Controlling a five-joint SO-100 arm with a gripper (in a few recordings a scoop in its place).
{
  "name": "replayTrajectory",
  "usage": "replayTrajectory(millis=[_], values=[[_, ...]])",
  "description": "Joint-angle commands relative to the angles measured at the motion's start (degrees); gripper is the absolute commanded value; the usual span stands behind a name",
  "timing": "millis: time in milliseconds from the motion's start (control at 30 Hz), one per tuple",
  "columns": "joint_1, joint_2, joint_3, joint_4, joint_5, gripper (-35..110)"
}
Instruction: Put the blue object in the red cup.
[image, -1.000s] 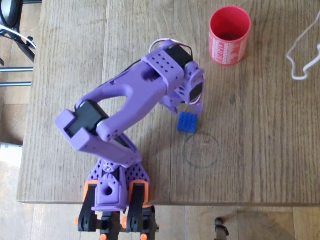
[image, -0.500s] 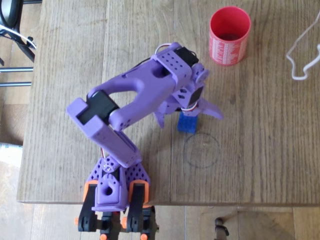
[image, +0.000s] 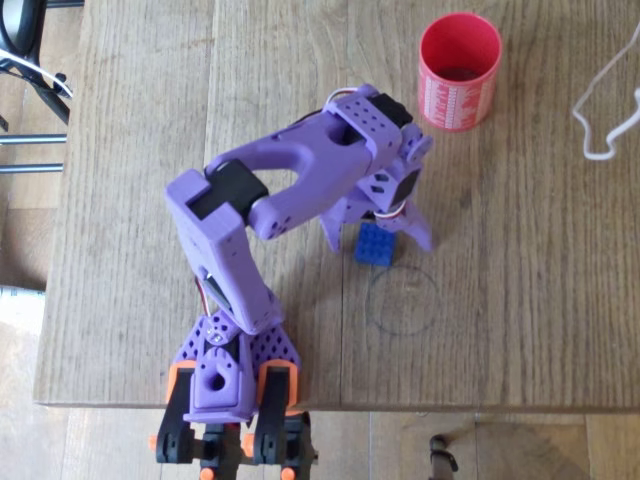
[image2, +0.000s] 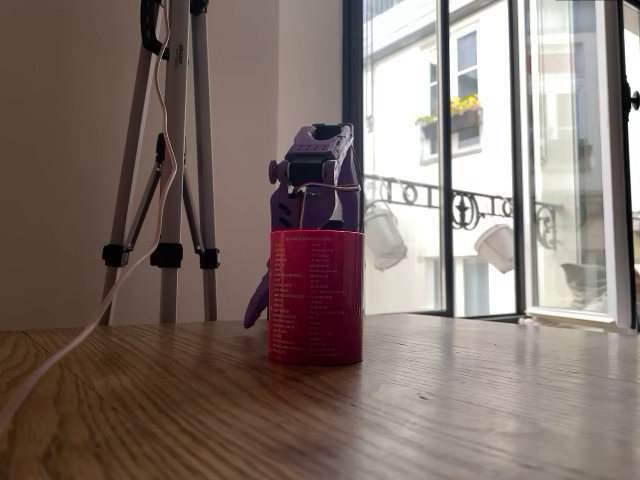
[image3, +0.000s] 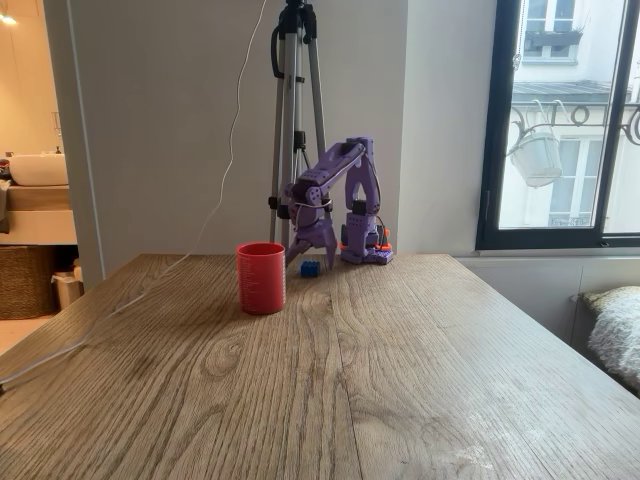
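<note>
The blue object (image: 376, 245) is a small studded brick lying on the wooden table, just above a faint drawn circle (image: 402, 300). My purple gripper (image: 376, 236) points down over it, open, with one finger (image: 332, 232) left of the brick and the other to its right; whether they touch it I cannot tell. The red cup (image: 459, 70) stands upright at the back right, well apart from the gripper. In a fixed view the brick (image3: 309, 268) sits under the gripper (image3: 312, 256), right of the cup (image3: 261, 278). In another the cup (image2: 315, 297) hides the brick.
A white cable (image: 603, 110) loops on the table at the right edge of the overhead view. A tripod (image3: 297, 120) stands behind the table near the arm's base (image: 228, 385). Bare wood lies between the brick and the cup.
The arm has moved mainly downward. The jaws opened and came down, so that the fingers now stand on either side of the brick. Brick and cup have not moved.
</note>
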Motion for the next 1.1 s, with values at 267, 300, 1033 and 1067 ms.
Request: replayTrajectory(millis=[267, 300, 1033, 1067], values=[[2.9, 1.1, -3.5, 0.8, -0.1, 1], [3.2, 1.3, -3.5, 0.8, -0.1, 1], [22.8, 24.5, -39.5, -4.8, -22.1, 1], [22.1, 24.5, -40.3, -6.2, -24.2, 1]])
